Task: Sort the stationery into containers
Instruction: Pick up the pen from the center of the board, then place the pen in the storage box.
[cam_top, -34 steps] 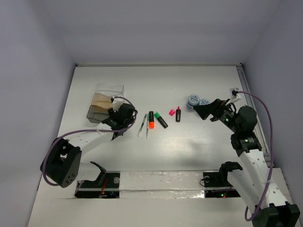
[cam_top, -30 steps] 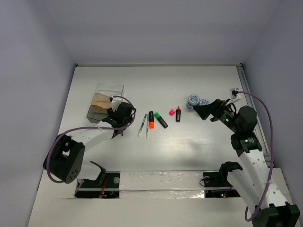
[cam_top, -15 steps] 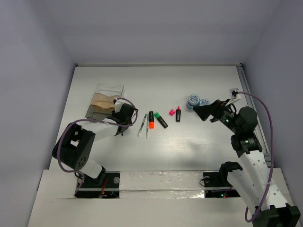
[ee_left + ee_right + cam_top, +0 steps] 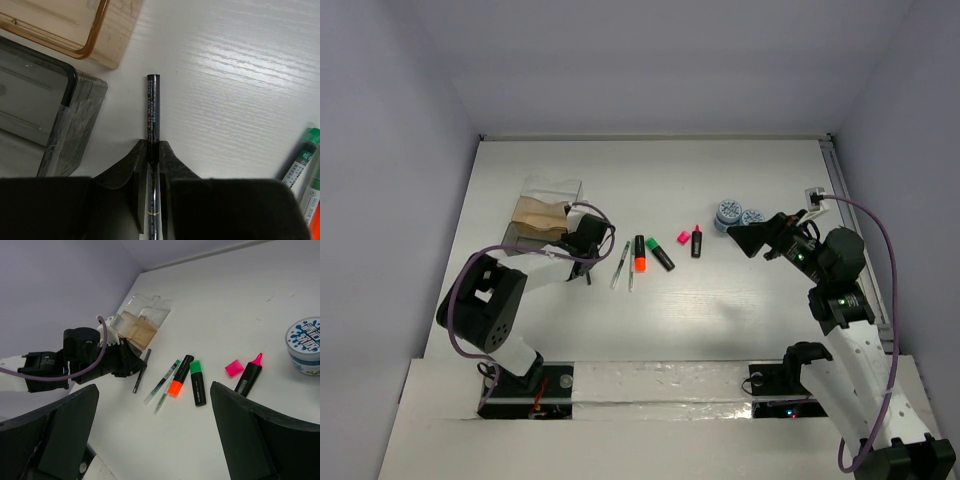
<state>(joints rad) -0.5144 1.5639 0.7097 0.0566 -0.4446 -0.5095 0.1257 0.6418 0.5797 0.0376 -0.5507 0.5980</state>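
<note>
Change since the preceding frames: the left claw (image 4: 152, 148), earlier open, is now closed on the black pen (image 4: 153, 107), which lies on the desk (image 4: 225, 75). In the overhead view the claw has shifted slightly toward 1 o'clock, and the left elbow (image 4: 480, 310) has swung the same way.

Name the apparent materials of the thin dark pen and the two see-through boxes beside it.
Thin dark pen: glossy, perhaps metal or lacquered plastic; highlights run along its barrel. Amber see-through box: tinted clear plastic, table showing through. Smoky grey box: translucent moulded plastic, rounded rim.
</note>
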